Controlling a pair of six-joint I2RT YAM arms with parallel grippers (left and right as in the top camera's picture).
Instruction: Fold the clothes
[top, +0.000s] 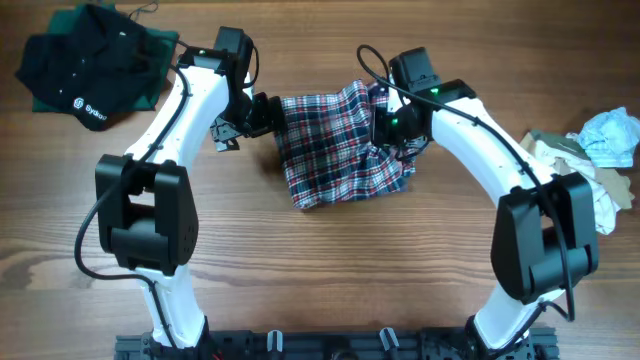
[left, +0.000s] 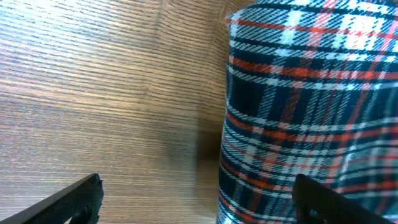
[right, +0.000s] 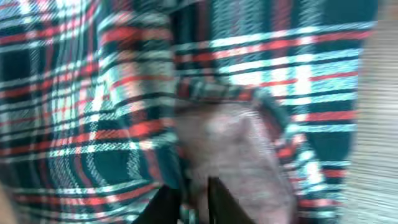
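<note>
Plaid cloth (top: 335, 145): spread mid-counter (top: 330, 280) between both arms, rumpled, lower right corner bunched.

Far left, well apart: black garment (top: 90, 70) on a green cloth (top: 160, 52), touched by neither arm.

Next, left end effector (top: 262, 112) at the plaid's left edge. From the left wrist view, fingers (left: 68, 202) set wide apart, straddling that edge, gripping nothing yet.

Then the plaid itself: thin woven fabric, judged light, limp, neither slippery nor fragile. Likely to sag and drag rather than hold any shape, so best lifted from two points at once. Good holds, by judgement: the upper left corner at the hem and the matching upper right corner, keeping the top edge taut between them.

Further right, right end effector (top: 385, 125) over the cloth's upper right part. From the right wrist view, fingers (right: 165, 205) almost closed, opening above a turned-over fold with pinkish inside (right: 236, 155) on show. Possible trouble: catching one layer only, or pulling unevenly and skewing the fold.

Far right, near the counter edge: heap of pale garments (top: 600, 150), apart from everything else.
</note>
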